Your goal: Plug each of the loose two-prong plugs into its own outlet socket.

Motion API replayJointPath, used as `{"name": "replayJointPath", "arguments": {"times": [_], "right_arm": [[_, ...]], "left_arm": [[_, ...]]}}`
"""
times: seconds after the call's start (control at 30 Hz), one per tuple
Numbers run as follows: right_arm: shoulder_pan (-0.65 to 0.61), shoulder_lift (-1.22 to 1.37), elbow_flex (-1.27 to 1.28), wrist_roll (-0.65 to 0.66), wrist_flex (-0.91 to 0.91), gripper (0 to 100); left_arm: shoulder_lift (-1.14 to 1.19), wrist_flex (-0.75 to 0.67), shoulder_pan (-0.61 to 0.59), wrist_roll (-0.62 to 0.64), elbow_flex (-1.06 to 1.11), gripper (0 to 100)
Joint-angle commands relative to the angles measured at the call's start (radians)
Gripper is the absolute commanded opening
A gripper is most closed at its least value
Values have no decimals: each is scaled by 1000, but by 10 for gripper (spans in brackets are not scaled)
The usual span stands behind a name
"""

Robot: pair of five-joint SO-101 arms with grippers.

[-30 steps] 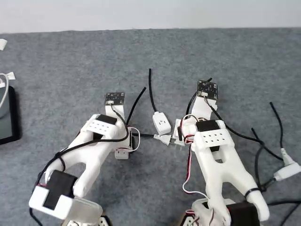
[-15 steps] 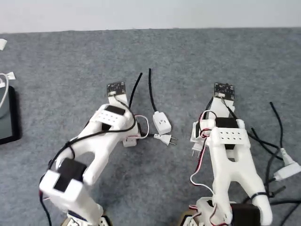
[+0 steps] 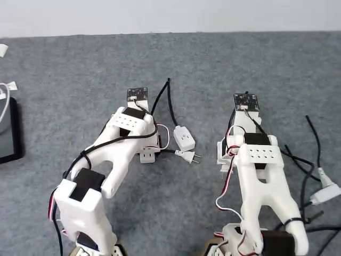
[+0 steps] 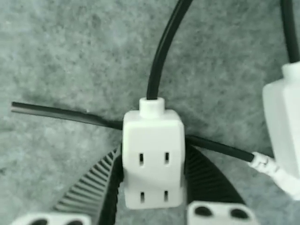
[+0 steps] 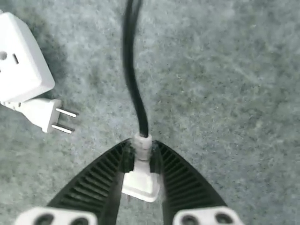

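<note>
You are clamping a white outlet socket (image 4: 152, 136) in your left tool (image 4: 153, 157), with its slotted face turned toward the wrist camera, probably to keep the openings reachable. Your right tool (image 5: 141, 149) is pinching a two-prong plug (image 5: 140, 183) by its body, the cable trailing away; its prongs are hidden. A second plug (image 5: 40, 115) is lying loose on the grey table (image 5: 234, 70), just beside the other socket (image 5: 21, 70), between the arms.
</note>
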Motion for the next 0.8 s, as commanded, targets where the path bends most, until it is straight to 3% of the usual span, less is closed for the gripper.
{"name": "replayJointPath", "arguments": {"times": [0.0,0.13,0.43,0.6,0.77], "right_arm": [[5,-28,-34,14,30,169],[5,-28,-40,11,28,161],[7,-27,-38,8,-5,6],[13,-27,3,12,-12,9],[13,-27,6,8,-12,9]], "left_arm": [[2,21,14,-15,-45,222],[-69,23,6,-37,-16,221],[-364,12,-5,-97,191,225],[-391,-83,-23,-138,349,225],[-463,-86,-43,-155,348,222]]}}
